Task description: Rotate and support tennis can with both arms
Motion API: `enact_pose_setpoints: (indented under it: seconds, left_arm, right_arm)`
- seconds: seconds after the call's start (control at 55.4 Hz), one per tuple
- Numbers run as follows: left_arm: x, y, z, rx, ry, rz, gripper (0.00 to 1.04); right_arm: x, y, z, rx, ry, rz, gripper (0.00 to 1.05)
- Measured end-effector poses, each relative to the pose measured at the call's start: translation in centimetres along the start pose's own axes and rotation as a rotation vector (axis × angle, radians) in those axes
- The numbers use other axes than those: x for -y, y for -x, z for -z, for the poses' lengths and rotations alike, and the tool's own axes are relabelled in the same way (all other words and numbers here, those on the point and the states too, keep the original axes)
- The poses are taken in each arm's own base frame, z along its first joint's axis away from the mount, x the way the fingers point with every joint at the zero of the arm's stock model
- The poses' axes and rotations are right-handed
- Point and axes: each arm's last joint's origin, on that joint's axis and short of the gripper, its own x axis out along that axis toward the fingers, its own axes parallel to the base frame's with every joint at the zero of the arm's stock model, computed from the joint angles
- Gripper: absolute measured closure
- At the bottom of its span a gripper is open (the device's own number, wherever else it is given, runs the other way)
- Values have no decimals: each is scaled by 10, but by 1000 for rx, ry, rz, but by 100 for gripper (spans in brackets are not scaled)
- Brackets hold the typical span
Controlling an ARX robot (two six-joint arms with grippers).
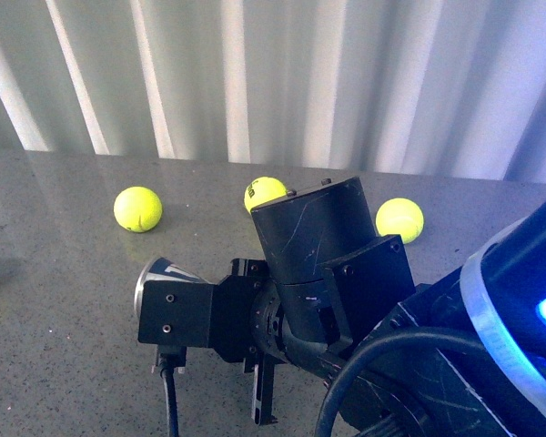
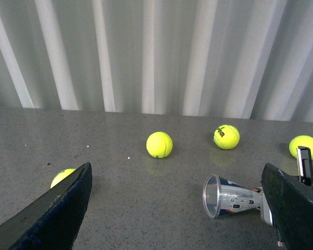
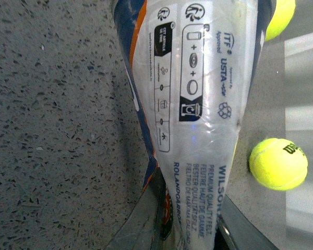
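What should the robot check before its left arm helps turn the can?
1. Right gripper shut on can: ok.
2. Left gripper open: ok.
3. Left gripper touching can: not ok, apart.
4. Shape of can: not ok, squashed in the grip.
5. Balls off the can: ok.

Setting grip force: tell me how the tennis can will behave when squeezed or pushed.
Probably light: the tennis can lies with its mouth open and looks empty, while tennis balls sit loose on the table. Likely soft-walled: in the right wrist view it tapers as if pinched flat, so squeezing may buckle it. Lying on its side, it could roll if nudged.
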Motion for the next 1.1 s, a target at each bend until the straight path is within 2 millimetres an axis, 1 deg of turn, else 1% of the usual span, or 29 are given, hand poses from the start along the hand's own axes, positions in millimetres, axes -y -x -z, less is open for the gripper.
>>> enact_pose_setpoints:
  seconds: [0.145,0.379,0.506,0.705,0.723,0.741,0.759,0.813,0.903,0.939,0.994,1.03,1.102]
  left_arm:
    - [0,0,0,0,0,0,7]
    - [0,0,0,0,0,0,7]
    - [0,0,0,0,0,0,7]
    - [0,0,0,0,0,0,7]
    - [0,0,0,0,0,0,7]
    - [0,0,0,0,0,0,7]
    - [0,0,0,0,0,0,7]
    - [0,0,0,0,0,0,7]
    - [0,0,0,0,0,0,7]
    - [0,0,0,0,0,0,7]
    - [0,0,0,0,0,0,7]
    - [0,0,0,0,0,0,7]
    - [0,0,0,0,0,0,7]
  right_arm:
    - [-3,-5,5,-23,1,-5,93]
    - [-3,-6,9,-27,-10,-6,93]
    - [-4,-10,14,-26,0,7,93]
    - [-4,-14,17,-27,0,23,95]
    - [-4,-14,17,-26,-2,23,94]
    - [-4,-14,17,-25,-5,24,90]
    - [-4,-14,16,-22,-14,23,83]
    - [-6,-14,15,-10,-47,10,72]
    - [-9,-11,13,-7,-71,-8,60]
    - [-10,-8,12,-7,-74,-20,53]
    - [-11,-5,11,-5,-79,-36,46]
    - [-13,-1,9,-5,-84,-53,39]
    - [-12,4,8,-4,-89,-64,28]
